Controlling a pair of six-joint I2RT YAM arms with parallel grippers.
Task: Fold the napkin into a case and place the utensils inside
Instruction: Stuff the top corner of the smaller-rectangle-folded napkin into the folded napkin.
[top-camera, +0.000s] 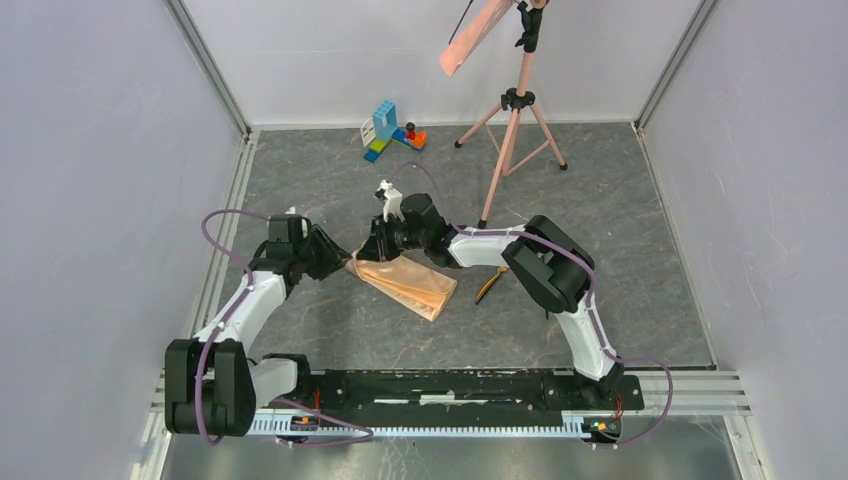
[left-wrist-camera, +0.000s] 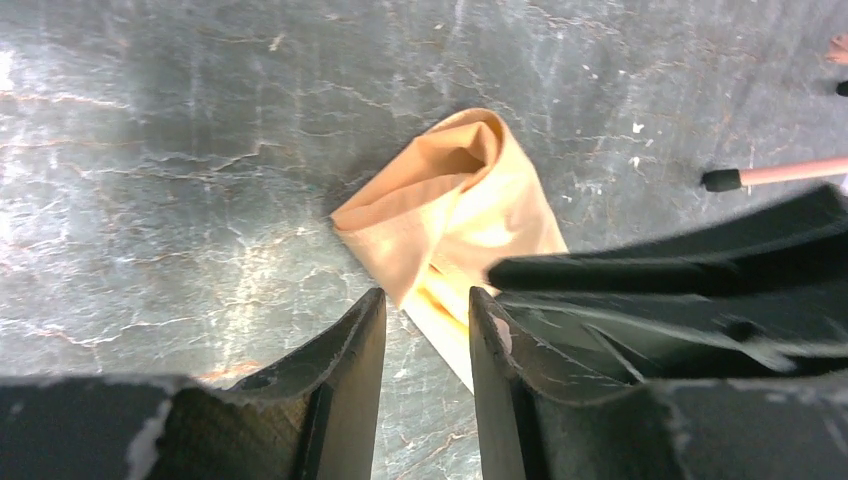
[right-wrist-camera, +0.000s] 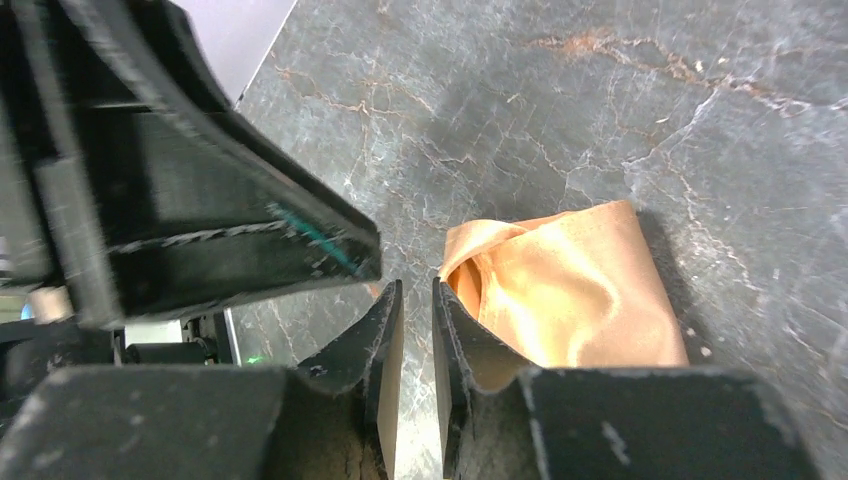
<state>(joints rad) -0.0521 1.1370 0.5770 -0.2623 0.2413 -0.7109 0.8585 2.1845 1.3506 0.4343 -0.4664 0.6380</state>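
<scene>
The left tool (left-wrist-camera: 427, 300) hangs over the dark grey marbled stone surface (left-wrist-camera: 180, 150), its two worn black fingers (left-wrist-camera: 350, 350) standing apart with nothing clamped between them. Just beyond their tips lies the soft peach-tan cloth napkin (left-wrist-camera: 450, 210), folded into a narrow layered pouch whose far end gapes open. One edge of it runs down into the gap between the fingers. From the right the other arm (left-wrist-camera: 680, 280), black and blurred, reaches over the cloth. Further back lies a thin pink tripod leg (left-wrist-camera: 790, 172) with a black rubber foot.
</scene>
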